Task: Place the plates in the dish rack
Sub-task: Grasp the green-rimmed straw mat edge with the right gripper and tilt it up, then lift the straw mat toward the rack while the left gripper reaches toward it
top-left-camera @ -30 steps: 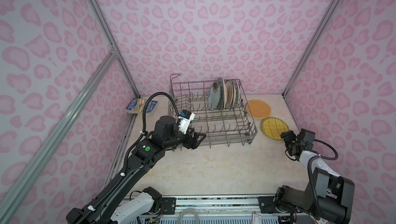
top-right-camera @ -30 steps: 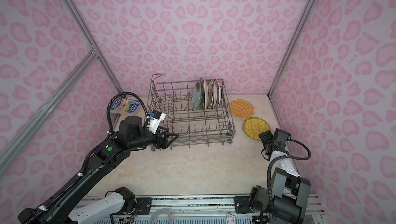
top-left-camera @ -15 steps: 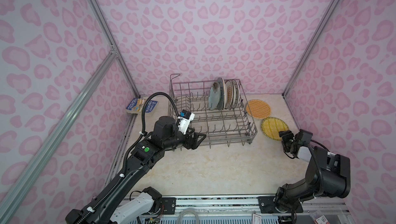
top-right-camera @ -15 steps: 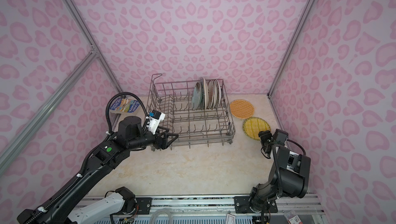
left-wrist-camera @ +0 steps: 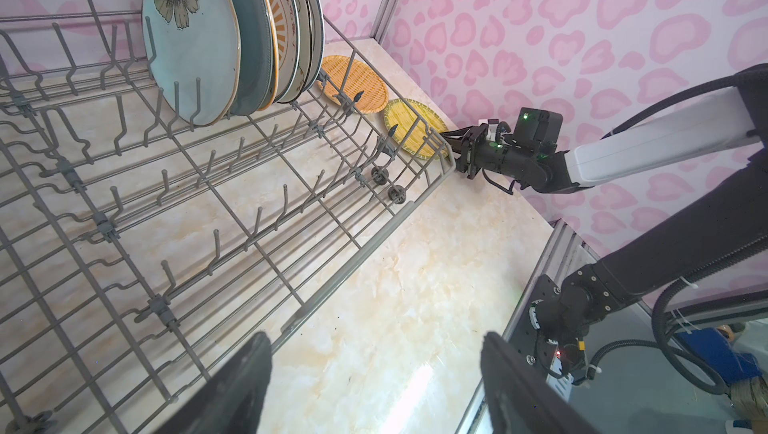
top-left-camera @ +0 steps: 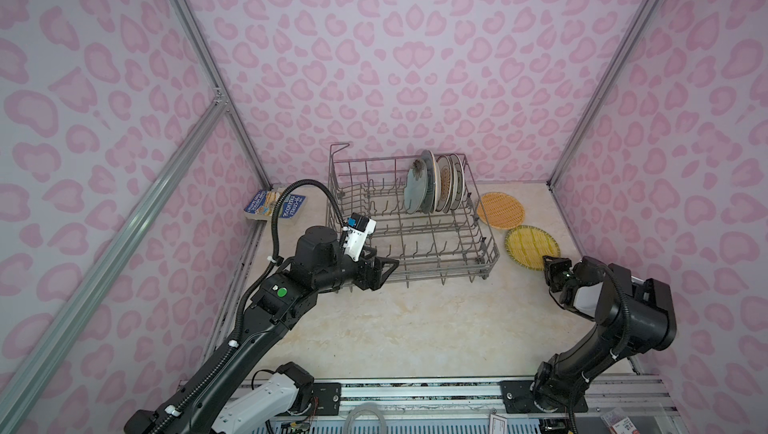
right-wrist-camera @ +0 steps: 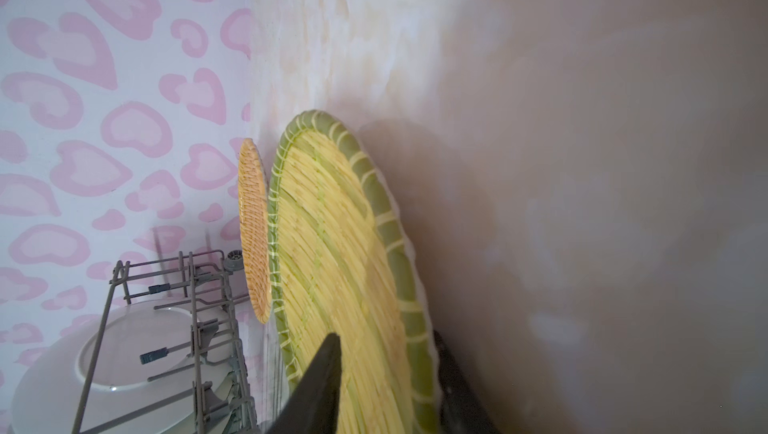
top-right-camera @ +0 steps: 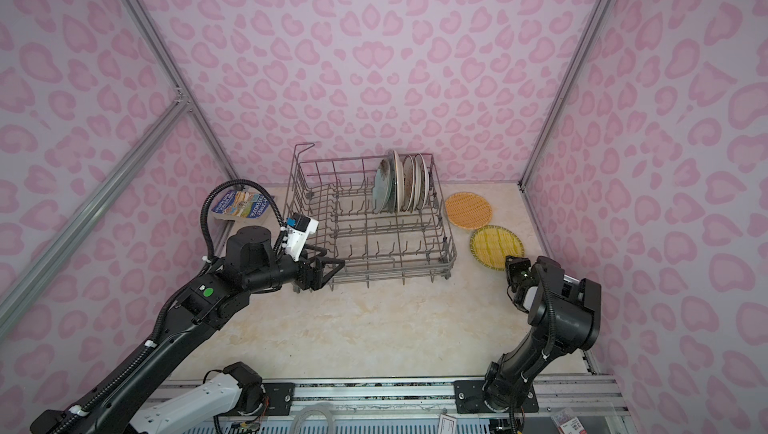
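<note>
1. At least six plates (top-left-camera: 432, 187) stand on edge, close together, in the far right part of the dish rack (top-left-camera: 415, 241). Two more lie flat on the table (top-left-camera: 415, 328) at the right of it.
2. Very little writing is readable. On the blue book (top-left-camera: 276, 205), near the far left corner of the rack, the word "TREEHOUSE" can be read. The other lines are too small.
3. In the left wrist view, the plate with orange rays (left-wrist-camera: 286, 33) carries small letters near its rim, but I cannot read them. The pale blue-green plate (left-wrist-camera: 191, 45) in front of it shows a dark flower.
4. The orange plate (top-left-camera: 500, 209) is just beside the rack's right side. The yellow plate (top-left-camera: 530, 245) lies nearer to the robot, close to the orange one.
5. The right gripper (top-left-camera: 548, 263) is at the near rim of the yellow plate. In the right wrist view, one of its fingers (right-wrist-camera: 324, 382) lies over the woven face and the other is at the outer edge, so the jaws are narrow and closing on this rim.
6. The left gripper (top-left-camera: 384, 272) is at the near left corner of the rack, well apart from both flat plates. Its jaws are wide and hold nothing.
</note>
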